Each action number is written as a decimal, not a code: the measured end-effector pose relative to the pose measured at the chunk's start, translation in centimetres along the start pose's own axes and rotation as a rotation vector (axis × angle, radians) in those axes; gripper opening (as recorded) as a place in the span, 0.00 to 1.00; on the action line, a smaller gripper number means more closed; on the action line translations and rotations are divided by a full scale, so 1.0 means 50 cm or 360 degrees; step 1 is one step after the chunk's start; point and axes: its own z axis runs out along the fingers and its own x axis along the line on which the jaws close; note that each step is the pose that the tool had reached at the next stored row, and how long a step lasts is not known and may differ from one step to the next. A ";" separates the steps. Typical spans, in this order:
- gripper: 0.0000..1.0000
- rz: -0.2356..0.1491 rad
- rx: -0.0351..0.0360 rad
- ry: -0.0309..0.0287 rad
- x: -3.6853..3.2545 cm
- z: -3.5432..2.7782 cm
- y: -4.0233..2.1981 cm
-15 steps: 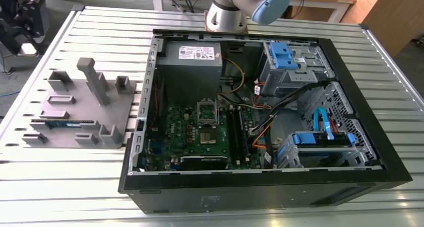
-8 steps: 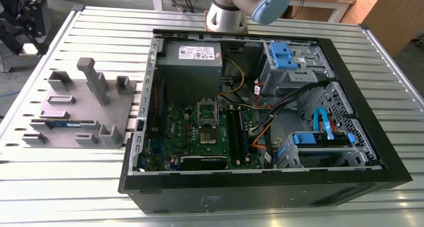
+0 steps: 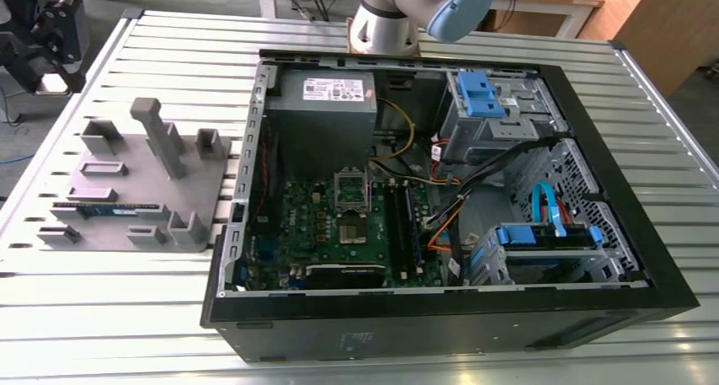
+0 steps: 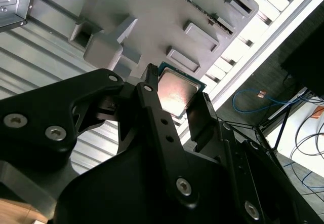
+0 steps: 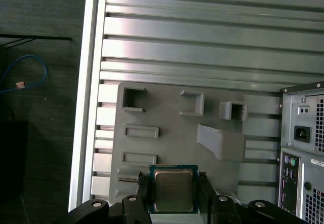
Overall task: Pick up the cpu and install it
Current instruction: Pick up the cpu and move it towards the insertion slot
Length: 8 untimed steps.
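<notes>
Currently clamped on the cpu (image 5: 173,191): tool (image 5: 173,197), fingers (image 5: 204,186) pressing two opposite edges, metal top facing both wrist cameras. Held in the air above the grey holder (image 5: 167,117), apart from it. In the exterior view, holder lying on the slatted surface (image 3: 135,318) at 9 o'clock from the open computer case (image 3: 450,318). By judgement: pick-up done; transfer to the case and seating in the board socket (image 3: 352,198) left to do.

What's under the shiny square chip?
The grey holder, lying on the slatted table. The cpu, clamped in the gripper, covers the part of the holder straight below it.
</notes>
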 end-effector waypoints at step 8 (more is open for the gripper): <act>0.47 0.0000 0.0000 -0.00001 -0.007 0.000 0.000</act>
